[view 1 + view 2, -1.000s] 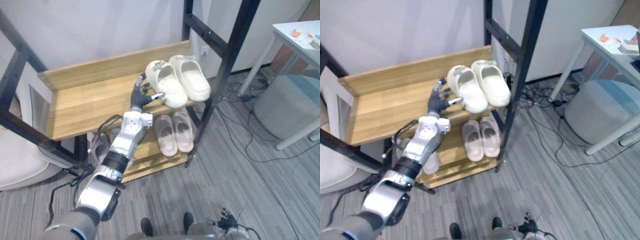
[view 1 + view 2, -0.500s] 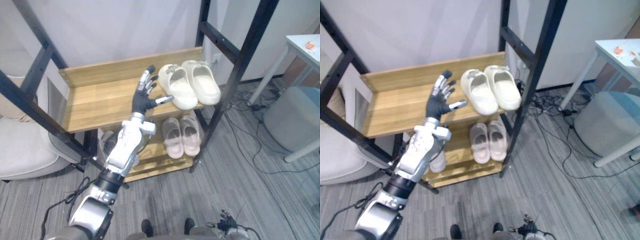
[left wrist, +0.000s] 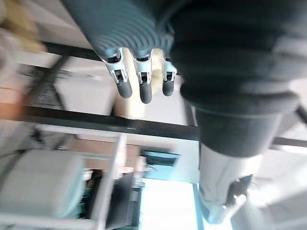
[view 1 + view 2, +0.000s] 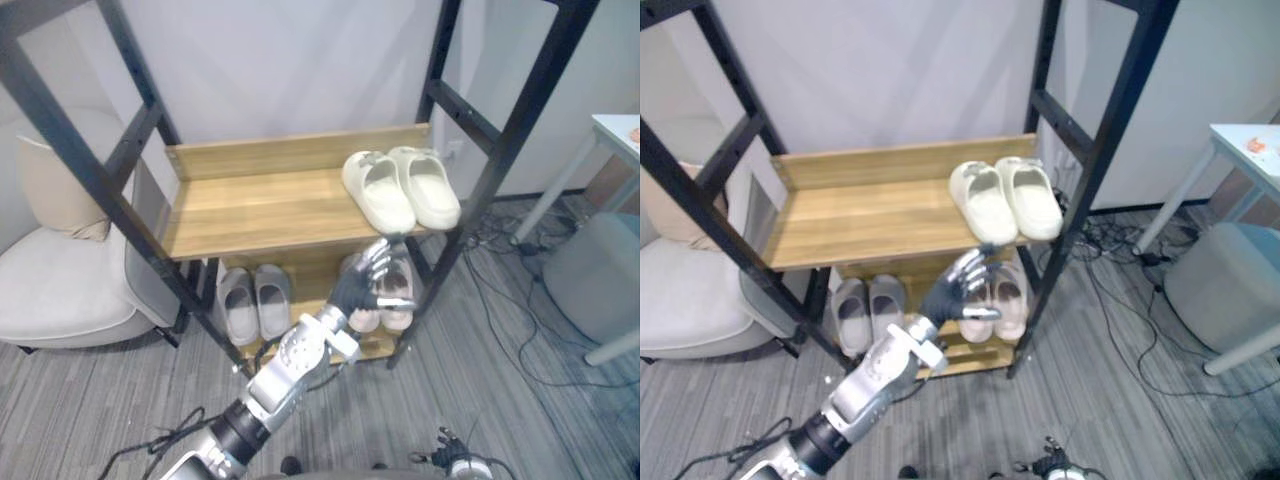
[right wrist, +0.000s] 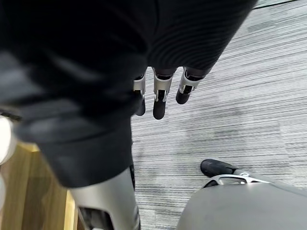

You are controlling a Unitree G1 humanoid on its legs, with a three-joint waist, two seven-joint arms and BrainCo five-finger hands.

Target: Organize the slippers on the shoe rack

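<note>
The left hand (image 4: 355,290), fingers spread and empty, moves mid-frame before the pink slippers (image 4: 1012,300) on the lower shelf of the shoe rack (image 4: 250,205). Cream slippers (image 4: 403,188) sit upper right, grey slippers (image 4: 255,300) lower left. It is drawing back from the rack: keep level, clear of the black post (image 4: 520,130). The right hand (image 5: 160,103) hangs relaxed.

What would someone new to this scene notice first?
The robot's left hand moves, fingers spread, before the lower shelf of the black-framed wooden shoe rack. A chunky cream slipper pair sits at the upper shelf's right end, a grey pair lower left. The right hand hangs open over the floor.
</note>
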